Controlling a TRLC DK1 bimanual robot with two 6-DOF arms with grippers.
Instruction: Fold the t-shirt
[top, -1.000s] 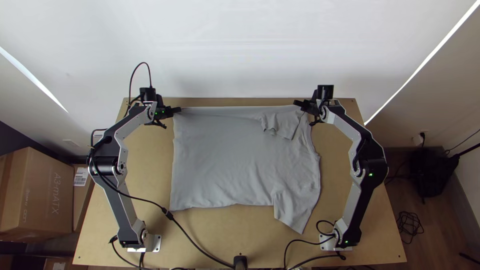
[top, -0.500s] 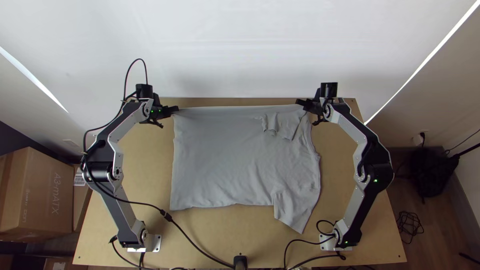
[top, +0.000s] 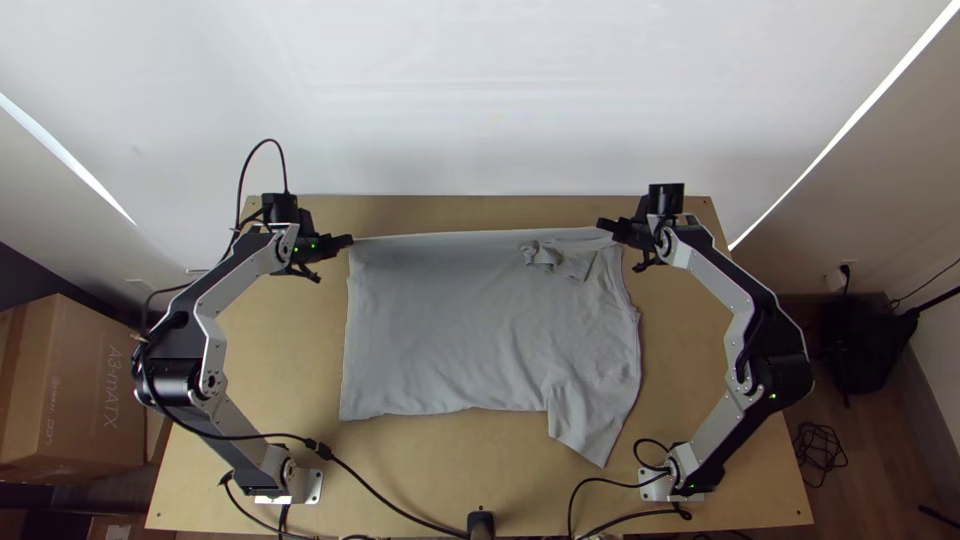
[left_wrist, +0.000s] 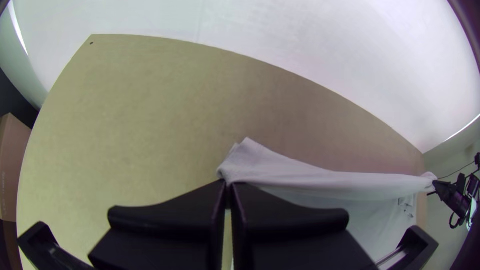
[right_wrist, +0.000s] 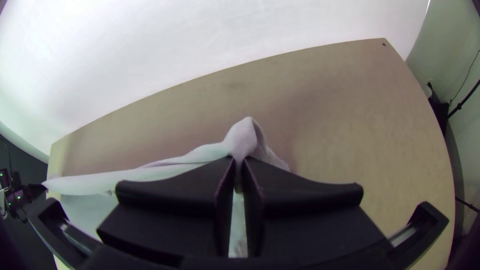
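Observation:
The light grey t-shirt (top: 480, 330) lies spread on the table, its far edge held up between the grippers, with a bunched sleeve near the far right and another sleeve pointing to the near right. My left gripper (top: 346, 241) is at the far left corner, and my right gripper (top: 606, 226) at the far right end of that edge. In the left wrist view, the left gripper (left_wrist: 228, 187) is shut on the shirt (left_wrist: 300, 177). In the right wrist view, the right gripper (right_wrist: 240, 165) pinches the shirt (right_wrist: 243, 137), a small peak standing above its fingers.
Bare wooden table (top: 480, 470) lies along the near side, and a strip of it shows beyond the shirt, before the white wall (top: 480, 100). A black cable (top: 380, 490) crosses the near left. Cardboard boxes (top: 70, 380) stand left of the table.
Both grippers have come nearer and slightly apart, drawing the shirt's far edge toward the near side. The raised edge now looks taut, and the bunched sleeve has become more crumpled.

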